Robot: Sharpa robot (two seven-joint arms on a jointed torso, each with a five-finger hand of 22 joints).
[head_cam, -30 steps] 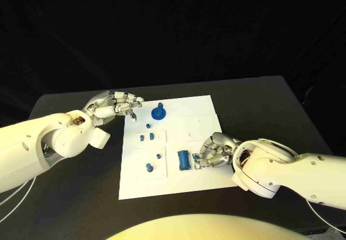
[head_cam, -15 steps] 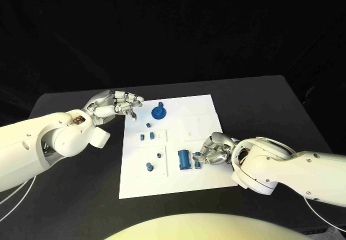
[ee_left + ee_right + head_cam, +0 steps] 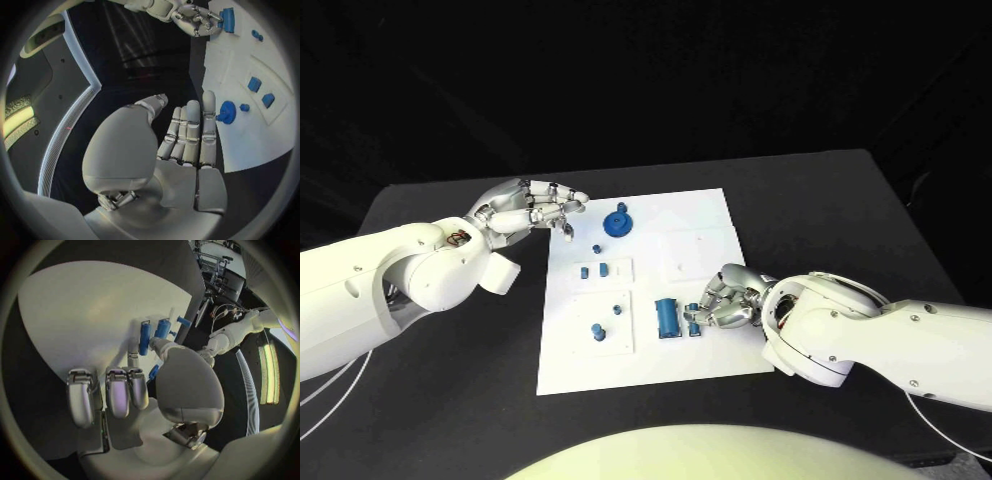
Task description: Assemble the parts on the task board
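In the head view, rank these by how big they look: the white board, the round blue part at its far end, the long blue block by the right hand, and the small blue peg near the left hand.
Largest to smallest:
1. white board
2. long blue block
3. round blue part, close to the block in size, so this order is unsure
4. small blue peg

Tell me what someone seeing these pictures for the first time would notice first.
Probably the white task board in the middle of the black table, dotted with small blue parts, the largest a round blue disc near its far edge. Next, the right hand curled beside a blue block lying flat at the board's near side, while the left hand hangs at the board's far left corner.
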